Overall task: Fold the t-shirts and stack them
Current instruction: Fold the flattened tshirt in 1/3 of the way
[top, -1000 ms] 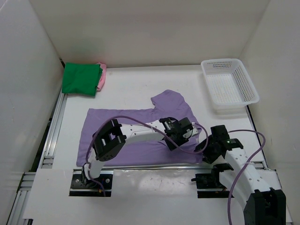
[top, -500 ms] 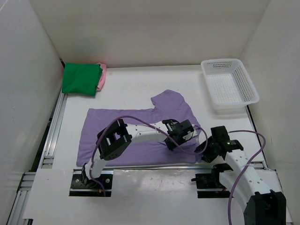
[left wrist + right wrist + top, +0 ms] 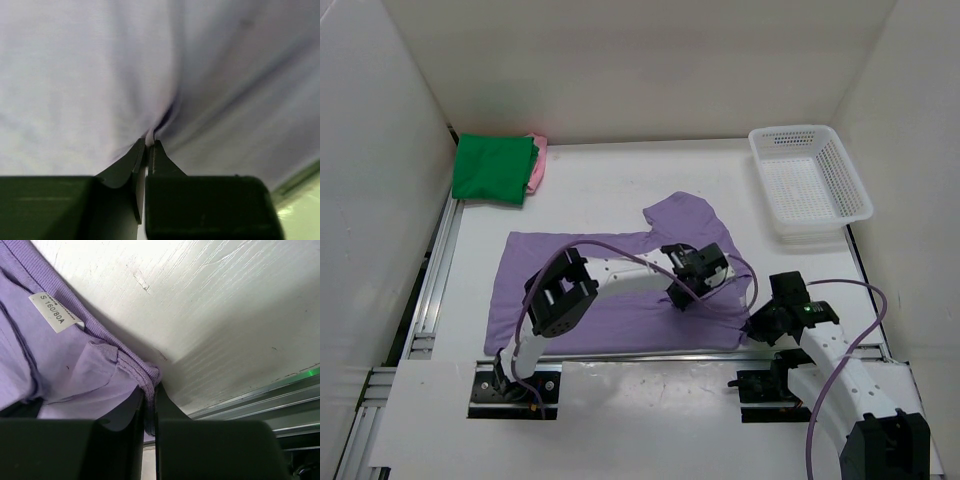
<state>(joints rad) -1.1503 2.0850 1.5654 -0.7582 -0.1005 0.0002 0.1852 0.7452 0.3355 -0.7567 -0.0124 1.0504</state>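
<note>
A light purple t-shirt lies spread on the white table. My left gripper is shut on a pinch of its cloth near the right middle of the shirt. At the shirt's near right corner my right gripper is shut on the ribbed collar edge; a white size tag shows beside it. A folded green t-shirt rests on a pink one at the far left corner.
A white mesh basket stands at the far right. White walls close in the table on three sides. A metal rail runs along the left edge and another along the near edge.
Both grippers have closed from open onto the purple shirt. The left gripper shifted slightly away from the near edge; the right one settled at the near right corner.
</note>
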